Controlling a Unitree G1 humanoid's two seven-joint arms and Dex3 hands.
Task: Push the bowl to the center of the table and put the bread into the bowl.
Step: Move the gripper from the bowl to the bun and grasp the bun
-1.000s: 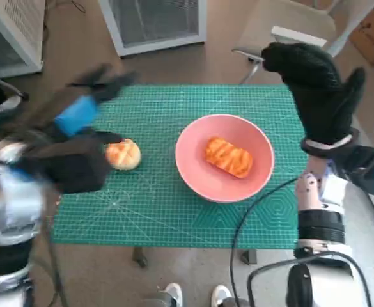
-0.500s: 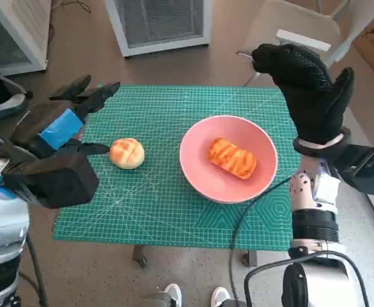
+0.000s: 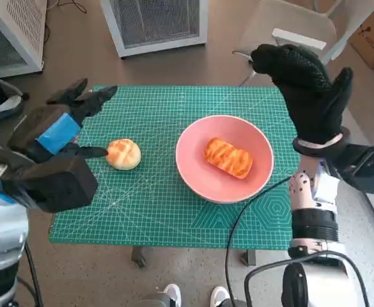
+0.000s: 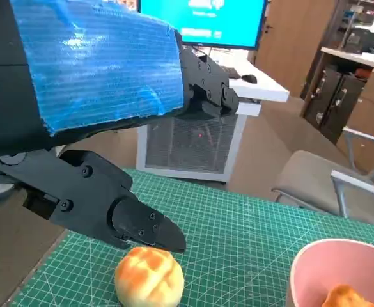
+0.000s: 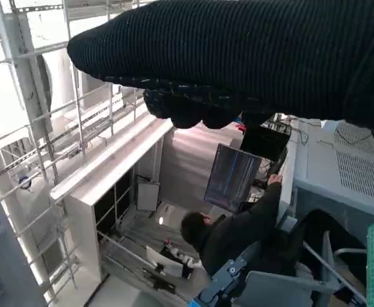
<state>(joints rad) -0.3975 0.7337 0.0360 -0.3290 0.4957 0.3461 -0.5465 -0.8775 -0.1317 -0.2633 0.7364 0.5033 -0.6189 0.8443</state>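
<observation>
A pink bowl [image 3: 199, 182] sits on the green mat right of the middle, with an oblong orange bread [image 3: 228, 157] lying inside it. A round bun [image 3: 123, 154] lies on the mat to the bowl's left; the left wrist view shows the bun [image 4: 149, 276] just below a black fingertip. My left hand [image 3: 54, 126], blue tape on its back, hovers at the mat's left edge with fingers apart, holding nothing. My gloved right hand [image 3: 308, 86] is raised above the mat's right edge, fingers spread, empty. The bowl's rim [image 4: 314, 256] and the bread inside [image 4: 346, 297] show in the left wrist view.
The green cutting mat [image 3: 161, 211] covers the small table. A white grille unit [image 3: 155, 22] stands behind the table and a grey chair [image 3: 289, 29] at the back right. A person [image 5: 238, 233] sits at a monitor in the right wrist view. White shoes [image 3: 174, 294] show below the table's front.
My left hand has shifted a little to the left and is still moving, with a fingertip close to the bun. The bowl, the breads and my right hand have hardly moved; the camera has shifted slightly.
</observation>
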